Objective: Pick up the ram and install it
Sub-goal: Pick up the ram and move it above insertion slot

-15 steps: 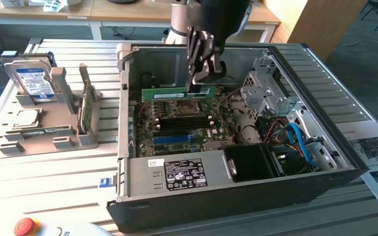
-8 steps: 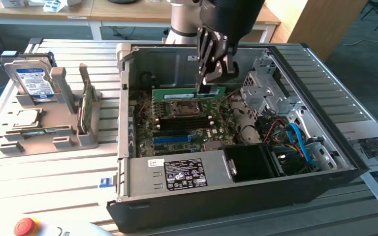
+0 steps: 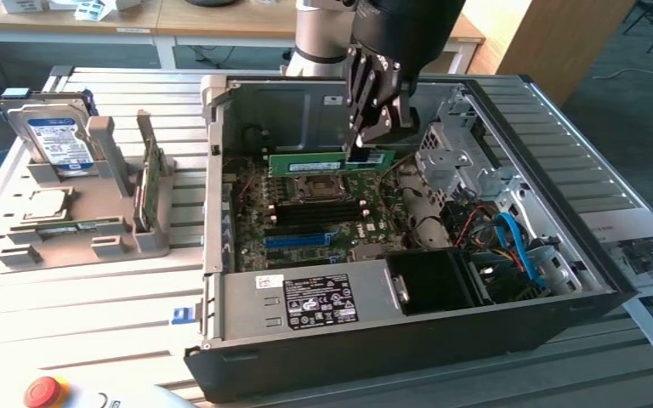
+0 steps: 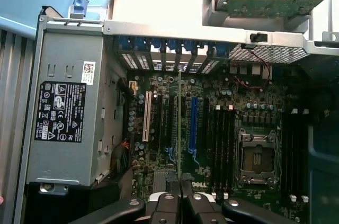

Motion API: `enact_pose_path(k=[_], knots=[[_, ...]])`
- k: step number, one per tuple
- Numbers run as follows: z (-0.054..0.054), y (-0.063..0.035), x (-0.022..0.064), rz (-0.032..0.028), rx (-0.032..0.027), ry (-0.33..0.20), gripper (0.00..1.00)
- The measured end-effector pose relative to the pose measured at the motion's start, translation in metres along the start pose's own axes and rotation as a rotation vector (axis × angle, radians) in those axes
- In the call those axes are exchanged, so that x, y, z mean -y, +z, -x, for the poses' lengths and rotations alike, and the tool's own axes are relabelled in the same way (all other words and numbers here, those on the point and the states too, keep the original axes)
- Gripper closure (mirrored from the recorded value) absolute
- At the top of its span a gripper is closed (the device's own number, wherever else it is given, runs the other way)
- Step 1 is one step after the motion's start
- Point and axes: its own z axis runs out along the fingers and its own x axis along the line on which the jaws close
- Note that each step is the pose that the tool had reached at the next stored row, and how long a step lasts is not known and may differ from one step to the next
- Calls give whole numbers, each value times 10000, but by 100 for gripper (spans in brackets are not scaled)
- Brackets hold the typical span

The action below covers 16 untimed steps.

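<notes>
The ram (image 3: 315, 162), a long thin green stick with a pale label, hangs level above the motherboard (image 3: 303, 221) inside the open computer case (image 3: 417, 340). My gripper (image 3: 363, 153) is shut on its end toward the exterior view's right. It is held well to the side of the CPU socket (image 3: 317, 188), with black memory slots (image 3: 317, 212) between them. In the wrist view the ram (image 4: 180, 128) appears edge-on as a thin line running from between my fingertips (image 4: 180, 203) over the board. It lies between the white slot (image 4: 146, 118) and the blue slot (image 4: 193, 123), apart from the black memory slots (image 4: 222, 139).
The power supply (image 3: 303, 302) fills the case's near side, and a drive cage (image 3: 451, 153) and loose cables (image 3: 508, 238) sit at the exterior view's right. A grey holder (image 3: 88, 212) outside the case carries a hard drive (image 3: 57, 136) and a green card (image 3: 150, 183). A red stop button (image 3: 43, 391) sits near the front.
</notes>
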Motion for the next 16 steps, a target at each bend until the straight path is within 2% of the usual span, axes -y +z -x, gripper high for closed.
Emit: enact_pose_path(k=[2,4,7,13,16], knots=[[0,0,0,-3,1,0,88],[0,1,0,-60,0,-1,88],[1,1,-5,-221,-9,-1,88],[4,2,-20,-590,-26,-3,88],[4,3,-20,-605,-26,-4,88]])
